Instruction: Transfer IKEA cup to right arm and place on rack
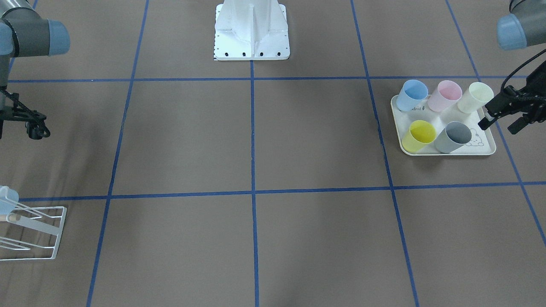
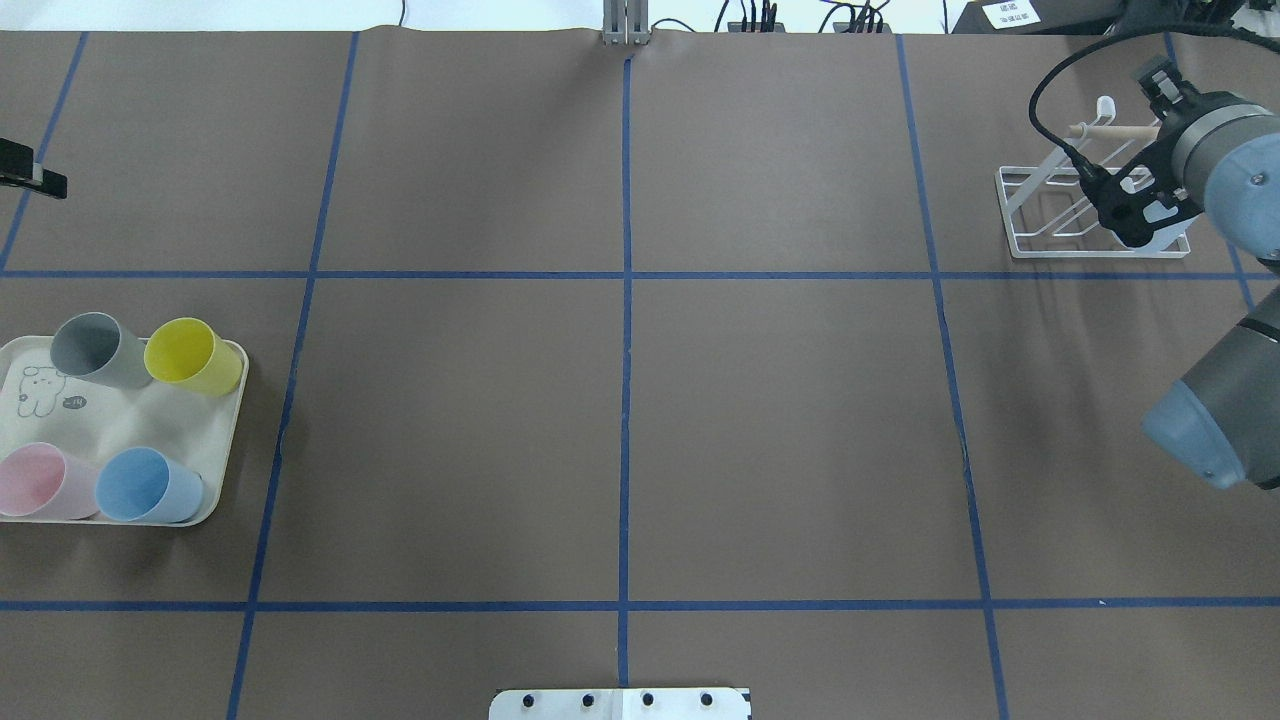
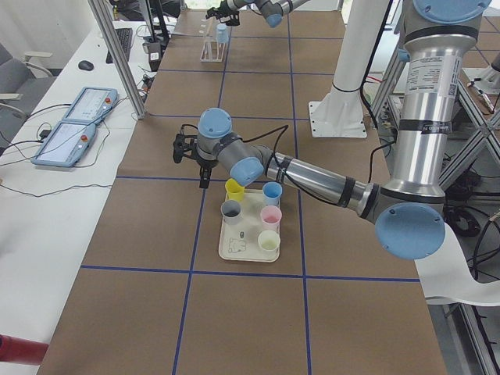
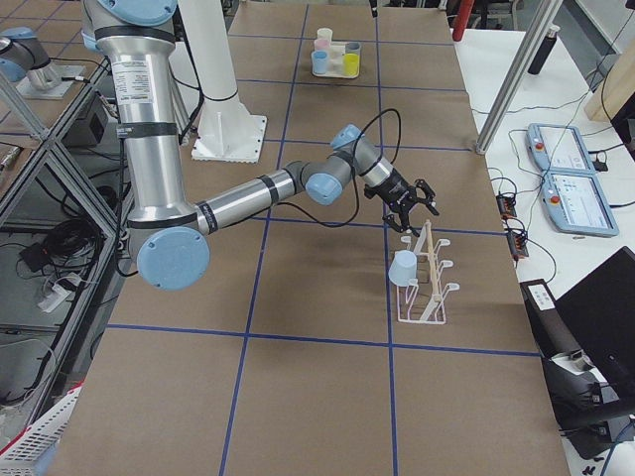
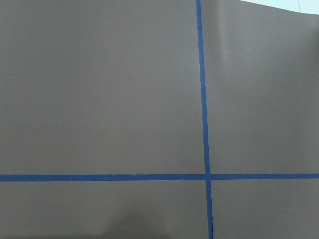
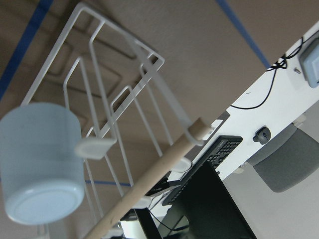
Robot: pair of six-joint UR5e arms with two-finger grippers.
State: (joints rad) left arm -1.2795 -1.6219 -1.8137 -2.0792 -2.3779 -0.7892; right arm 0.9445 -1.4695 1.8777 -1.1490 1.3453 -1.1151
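A pale blue IKEA cup hangs upside down on a prong of the white wire rack. The right wrist view shows that cup close up beside the rack's wooden dowel. My right gripper hovers open and empty just above the rack's robot-side end, apart from the cup. Several more cups, among them a blue cup, a yellow cup and a grey cup, stand on the rabbit-print tray. My left gripper is open and empty at that tray's outer edge.
Blue tape lines divide the brown table cover. The white robot base stands at the table's middle edge. The left wrist view holds only brown cover, tape and a white strip at the top right. Monitors and cables lie beyond the table past the rack.
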